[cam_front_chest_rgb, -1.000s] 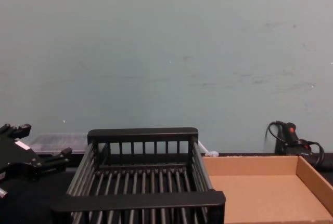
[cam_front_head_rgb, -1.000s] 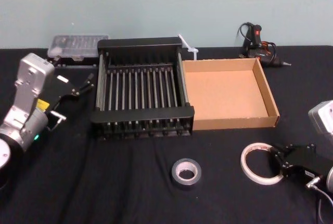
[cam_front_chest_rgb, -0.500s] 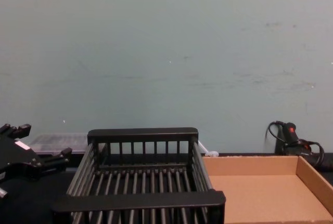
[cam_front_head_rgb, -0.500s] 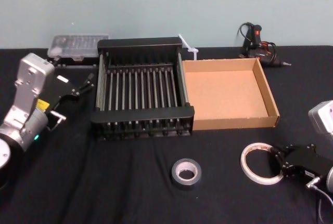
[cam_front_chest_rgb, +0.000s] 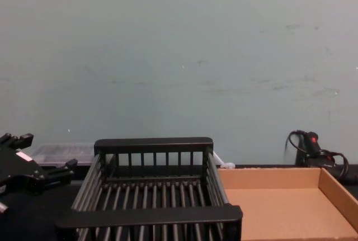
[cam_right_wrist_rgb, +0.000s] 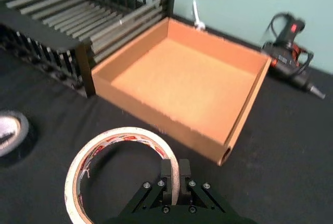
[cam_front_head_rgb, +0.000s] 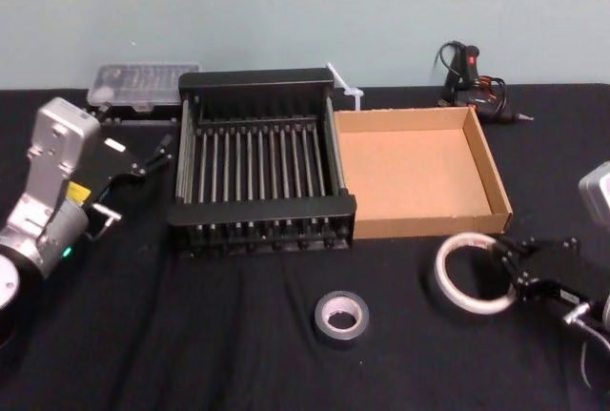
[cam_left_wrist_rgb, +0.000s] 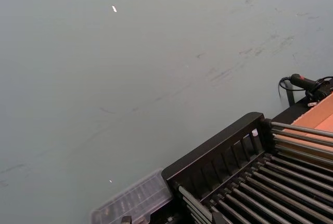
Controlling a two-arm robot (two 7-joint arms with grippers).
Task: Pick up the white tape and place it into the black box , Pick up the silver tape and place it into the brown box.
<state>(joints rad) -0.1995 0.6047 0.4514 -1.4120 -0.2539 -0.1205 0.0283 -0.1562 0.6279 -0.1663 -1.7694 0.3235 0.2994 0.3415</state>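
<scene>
Our right gripper [cam_front_head_rgb: 507, 273], at the lower right of the head view, is clamped on the rim of the white tape [cam_front_head_rgb: 464, 273], tilted up off the table in front of the brown box [cam_front_head_rgb: 419, 171]. The silver tape [cam_front_head_rgb: 341, 317] lies lower centre, before the black box [cam_front_head_rgb: 259, 158]. Our left gripper [cam_front_head_rgb: 162, 151] hangs with fingers apart, left of the black box.

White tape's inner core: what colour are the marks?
Reddish marks on the white tape, clearest in the right wrist view.

There are two tape rolls: one white tape [cam_front_head_rgb: 466, 273] and one silver tape [cam_front_head_rgb: 341, 317]. There are two boxes: one black box [cam_front_head_rgb: 257, 211], one brown box [cam_front_head_rgb: 491, 173].
</scene>
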